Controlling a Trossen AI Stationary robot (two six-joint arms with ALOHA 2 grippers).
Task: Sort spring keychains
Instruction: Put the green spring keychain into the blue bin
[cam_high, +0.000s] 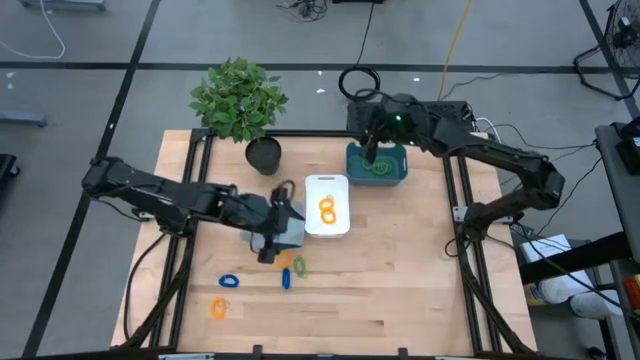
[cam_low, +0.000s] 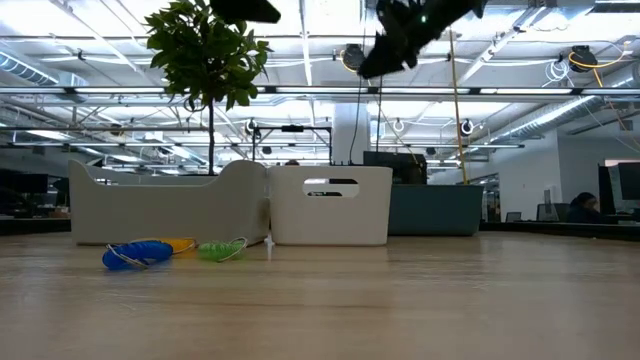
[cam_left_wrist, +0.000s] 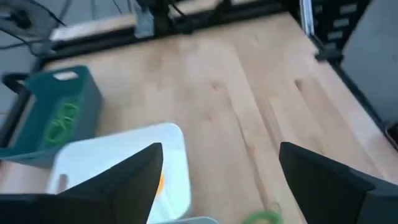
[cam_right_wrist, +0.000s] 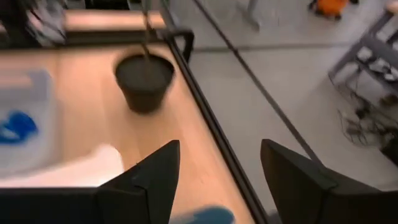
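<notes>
Mid-sort. Three trays sit mid-table: teal tray (cam_high: 377, 164) far right, white tray (cam_high: 327, 205) in the centre, grey tray (cam_high: 281, 231) on its left.

Right gripper (cam_high: 372, 150) is hovering over the teal tray, fingers spread wide in its wrist view, nothing between them; looks like a drop just made, judging by the green coils (cam_high: 381, 168) lying inside.

Left gripper (cam_high: 270, 250) is hanging at the near edge of the grey tray, fingers likewise wide and empty.

Count of spring keychains:
- teal tray: green, two or so, overlapping, hard to split
- white tray: two orange (cam_high: 327, 209)
- grey tray: one blue (cam_right_wrist: 15, 126), seen only from the right wrist
- loose on the near-left table: blue (cam_high: 229, 282), orange (cam_high: 218, 308), plus a cluster of orange, green and blue (cam_high: 290, 270) just near of the left gripper

Next move, by my reckoning: left gripper dropping onto that cluster, picking a single coil without snagging its neighbours.
</notes>
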